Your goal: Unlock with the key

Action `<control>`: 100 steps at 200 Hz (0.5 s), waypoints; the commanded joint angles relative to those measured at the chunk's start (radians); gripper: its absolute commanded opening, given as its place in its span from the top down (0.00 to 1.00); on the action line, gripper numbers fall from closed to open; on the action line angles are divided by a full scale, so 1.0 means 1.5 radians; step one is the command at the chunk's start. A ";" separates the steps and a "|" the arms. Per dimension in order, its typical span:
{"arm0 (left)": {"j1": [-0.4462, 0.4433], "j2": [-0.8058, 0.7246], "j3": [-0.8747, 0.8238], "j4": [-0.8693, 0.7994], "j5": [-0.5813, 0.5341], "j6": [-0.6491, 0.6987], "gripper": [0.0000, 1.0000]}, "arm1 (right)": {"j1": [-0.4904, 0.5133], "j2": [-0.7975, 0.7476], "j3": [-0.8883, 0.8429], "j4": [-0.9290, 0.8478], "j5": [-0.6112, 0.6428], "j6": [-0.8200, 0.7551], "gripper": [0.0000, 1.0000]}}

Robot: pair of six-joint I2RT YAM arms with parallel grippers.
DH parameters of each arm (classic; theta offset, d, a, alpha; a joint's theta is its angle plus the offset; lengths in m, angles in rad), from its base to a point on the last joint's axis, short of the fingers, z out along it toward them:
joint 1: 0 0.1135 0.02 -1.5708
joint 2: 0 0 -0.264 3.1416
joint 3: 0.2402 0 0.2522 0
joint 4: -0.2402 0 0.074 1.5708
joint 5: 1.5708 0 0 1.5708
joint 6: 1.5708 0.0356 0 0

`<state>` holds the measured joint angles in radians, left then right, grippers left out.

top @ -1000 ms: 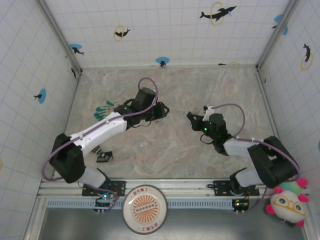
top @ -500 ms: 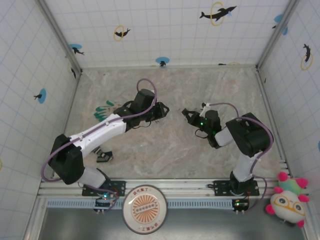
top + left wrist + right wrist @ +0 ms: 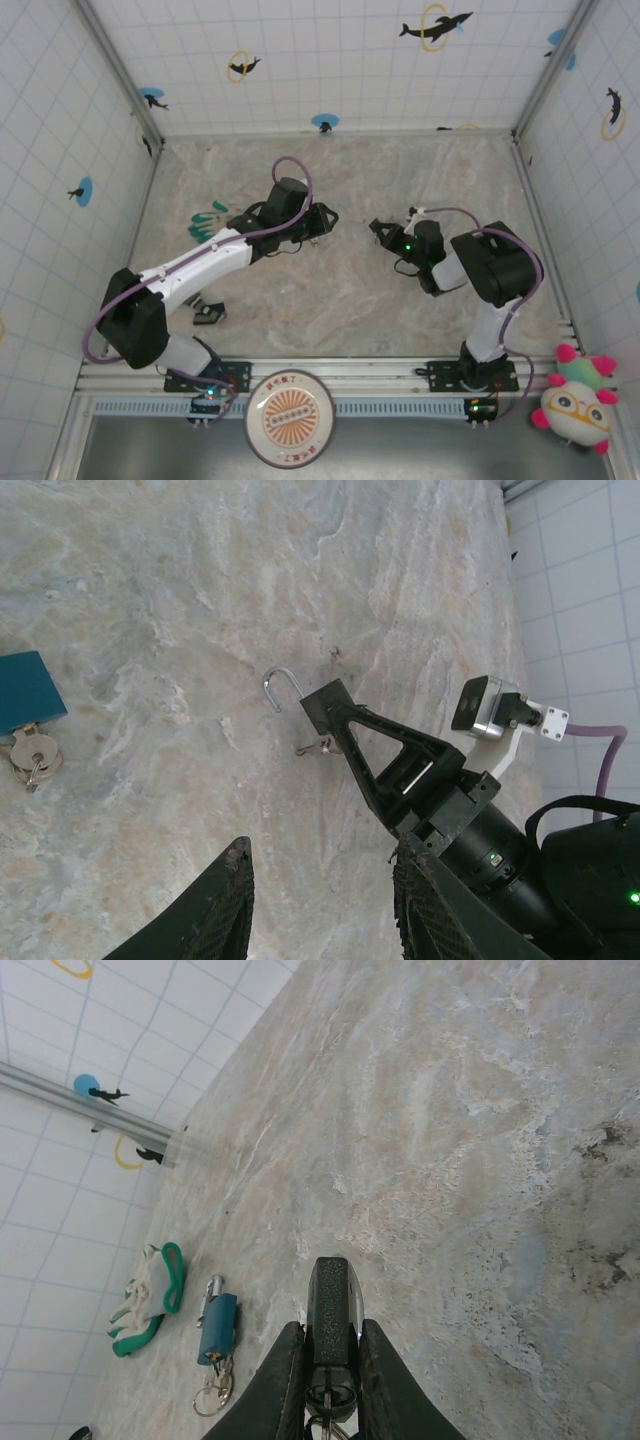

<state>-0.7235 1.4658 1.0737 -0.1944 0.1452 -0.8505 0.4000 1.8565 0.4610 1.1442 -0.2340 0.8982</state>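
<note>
Right gripper clamps dark padlock above mid surface, lowering it with shackle open, likely to set it down; left gripper still, fingers apart.

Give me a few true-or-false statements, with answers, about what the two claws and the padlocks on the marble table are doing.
1. The right gripper is clamped on a black padlock. True.
2. The left gripper holds the blue padlock. False: its fingers are apart and hold nothing, and the blue padlock lies on the marble table.
3. A ring of keys lies at one end of the blue padlock. True.
4. The green and white object is held up in the air by a gripper. False: it lies on the table beside the blue padlock.
</note>
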 commanded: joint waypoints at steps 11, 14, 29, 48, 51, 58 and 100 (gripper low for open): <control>0.006 -0.001 -0.006 0.011 0.006 -0.011 0.60 | -0.005 0.011 0.003 0.018 0.000 -0.007 1.00; 0.006 -0.001 -0.006 0.011 0.007 -0.011 0.60 | -0.005 0.011 0.003 0.017 0.001 -0.008 1.00; 0.006 -0.001 -0.007 0.010 0.007 -0.012 0.60 | -0.011 0.015 0.000 0.019 0.001 -0.007 1.00; 0.006 0.002 -0.007 0.010 0.007 -0.013 0.60 | -0.018 0.018 -0.002 0.017 0.000 -0.006 1.00; 0.006 0.003 -0.008 0.010 0.008 -0.015 0.60 | -0.019 0.019 -0.002 0.017 -0.001 -0.006 1.00; 0.006 0.005 -0.007 0.011 0.010 -0.015 0.60 | -0.020 0.019 -0.001 0.016 -0.002 -0.006 1.00; 0.006 0.011 -0.004 0.012 0.013 -0.016 0.60 | -0.032 0.023 -0.003 0.010 -0.005 -0.009 0.96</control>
<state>-0.7235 1.4681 1.0737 -0.1925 0.1493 -0.8654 0.3645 1.8751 0.4610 1.1419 -0.2371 0.8967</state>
